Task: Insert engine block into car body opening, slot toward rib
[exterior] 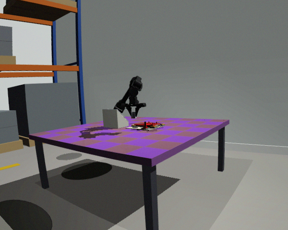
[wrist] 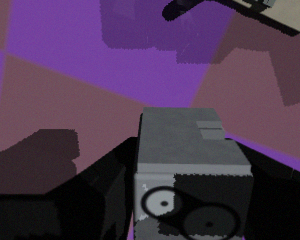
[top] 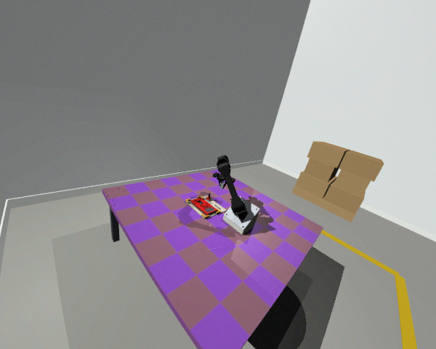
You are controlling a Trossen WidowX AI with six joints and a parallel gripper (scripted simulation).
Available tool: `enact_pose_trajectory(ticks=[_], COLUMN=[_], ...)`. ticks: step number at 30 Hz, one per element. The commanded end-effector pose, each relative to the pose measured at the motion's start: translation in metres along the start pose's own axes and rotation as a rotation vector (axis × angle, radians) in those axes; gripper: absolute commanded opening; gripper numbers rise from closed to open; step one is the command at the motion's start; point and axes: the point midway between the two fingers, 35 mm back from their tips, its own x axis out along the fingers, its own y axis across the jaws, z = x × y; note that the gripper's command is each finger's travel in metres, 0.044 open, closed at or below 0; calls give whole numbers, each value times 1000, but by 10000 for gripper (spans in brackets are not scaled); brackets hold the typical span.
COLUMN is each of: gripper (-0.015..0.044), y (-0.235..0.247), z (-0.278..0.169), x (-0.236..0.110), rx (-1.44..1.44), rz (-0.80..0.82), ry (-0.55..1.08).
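My gripper [top: 221,184] [exterior: 133,116] [wrist: 178,147] is shut on the grey engine block [exterior: 133,114] [wrist: 187,140] and holds it in the air above the checkered table [top: 218,278] [exterior: 149,151]. In the wrist view the block fills the lower middle, with a small notch on its top right and two round marks on its near face. The red car body [top: 204,205] [exterior: 148,124] lies on a beige board [top: 220,203] [wrist: 285,17], a little to the side of the gripper and below it. The opening and the rib are too small to make out.
The arm's grey base [top: 240,221] [exterior: 113,119] stands on the table beside the board. Off the table are cardboard boxes [top: 338,180], a blue and orange shelf rack [exterior: 78,62] and a grey crate [exterior: 47,104].
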Motion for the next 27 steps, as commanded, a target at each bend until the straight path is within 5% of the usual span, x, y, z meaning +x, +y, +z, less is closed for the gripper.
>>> enact_pose_trajectory(ticks=[1,27], gripper=[0,0], y=[-1,-1], z=[1,22], x=[-7,8], rx=[0,5], rz=[-8,-7], ry=[37,715])
